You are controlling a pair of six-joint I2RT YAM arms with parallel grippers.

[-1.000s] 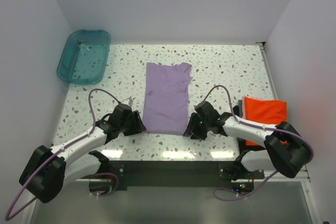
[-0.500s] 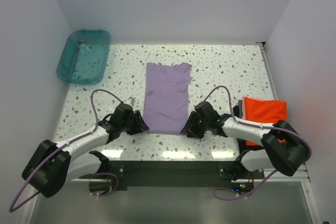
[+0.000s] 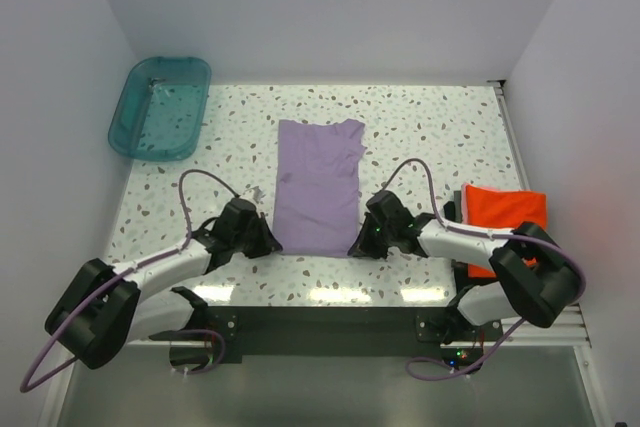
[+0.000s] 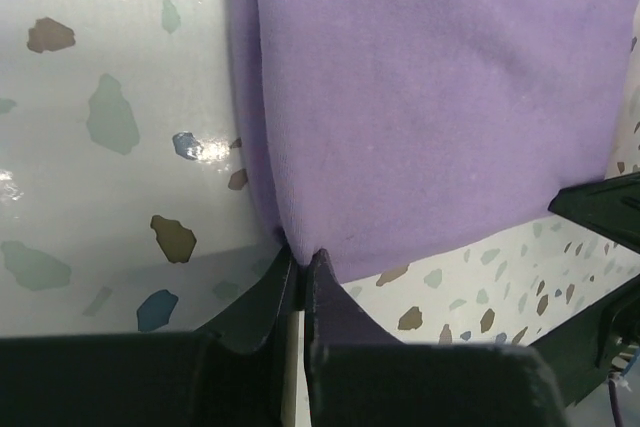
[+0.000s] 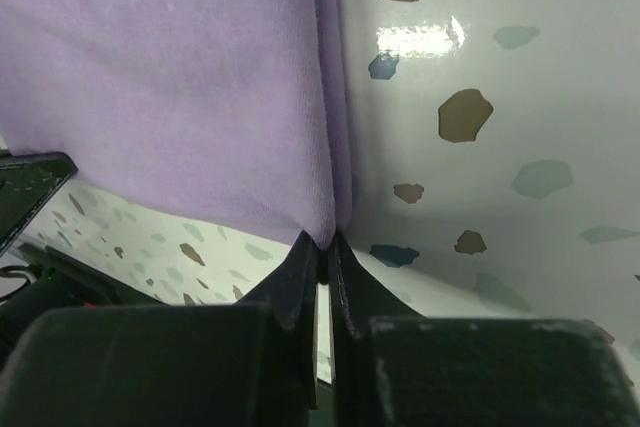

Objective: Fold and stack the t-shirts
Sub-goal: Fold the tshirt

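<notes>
Black left hand and right hand each seem pinched tight on a near corner of the lavender t-shirt, a long strip on the counter. The crosswise fold is due: lift both corners evenly toward its far edge. The folded orange t-shirt lies to its right.

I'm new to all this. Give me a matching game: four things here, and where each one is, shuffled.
1. lavender t-shirt
2. orange t-shirt
3. teal tub
4. left end effector

A. far left corner of the table
B. pinching the lavender shirt's near corner
C. middle of the table
D. right edge, folded

Pairs: 1-C, 2-D, 3-A, 4-B
</notes>
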